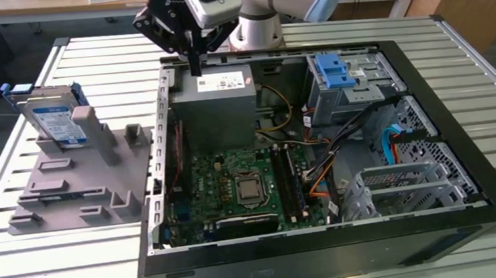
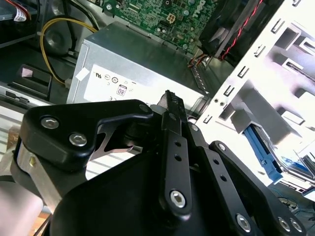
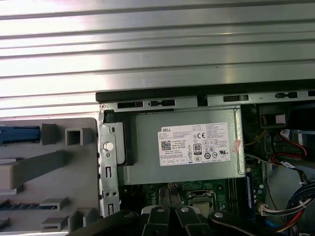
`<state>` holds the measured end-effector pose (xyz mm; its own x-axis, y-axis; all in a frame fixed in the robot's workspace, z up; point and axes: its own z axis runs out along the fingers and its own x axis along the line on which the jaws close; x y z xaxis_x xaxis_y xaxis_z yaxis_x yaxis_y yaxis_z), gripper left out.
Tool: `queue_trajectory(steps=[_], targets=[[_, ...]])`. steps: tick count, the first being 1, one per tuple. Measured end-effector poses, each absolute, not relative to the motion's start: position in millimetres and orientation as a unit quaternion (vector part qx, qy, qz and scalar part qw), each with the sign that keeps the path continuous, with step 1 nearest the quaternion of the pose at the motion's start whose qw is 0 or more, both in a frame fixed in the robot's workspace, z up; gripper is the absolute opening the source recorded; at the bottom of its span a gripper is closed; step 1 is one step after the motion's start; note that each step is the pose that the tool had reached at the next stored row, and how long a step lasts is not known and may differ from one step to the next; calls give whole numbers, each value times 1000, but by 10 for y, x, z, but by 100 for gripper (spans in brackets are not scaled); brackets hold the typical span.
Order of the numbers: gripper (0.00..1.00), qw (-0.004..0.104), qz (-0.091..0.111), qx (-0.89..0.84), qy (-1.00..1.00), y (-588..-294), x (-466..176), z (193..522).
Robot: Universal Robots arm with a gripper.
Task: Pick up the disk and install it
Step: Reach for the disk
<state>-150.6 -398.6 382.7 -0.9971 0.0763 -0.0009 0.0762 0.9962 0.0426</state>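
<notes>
My gripper (image 1: 197,71) hung closed, empty, over supply box (image 1: 219,108) — disk (image 1: 59,124) well apart in rack (image 1: 74,186); I risked clipping case wall (image 1: 165,125) crossing.

The table (image 1: 45,261) is ribbed bare metal, bright and smooth. The stand (image 1: 74,186) looks like matt grey plastic. The disk (image 1: 56,121) has a silvery metal body, a glossy label and blue plastic rails. The power supply box (image 1: 219,114) is dull grey sheet metal with a white paper sticker. The gripper (image 1: 195,69) is matt black.
</notes>
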Motion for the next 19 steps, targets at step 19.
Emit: queue_trajectory(steps=[19], targets=[[11,0,21,38,999,-3984,-1578,3809]])
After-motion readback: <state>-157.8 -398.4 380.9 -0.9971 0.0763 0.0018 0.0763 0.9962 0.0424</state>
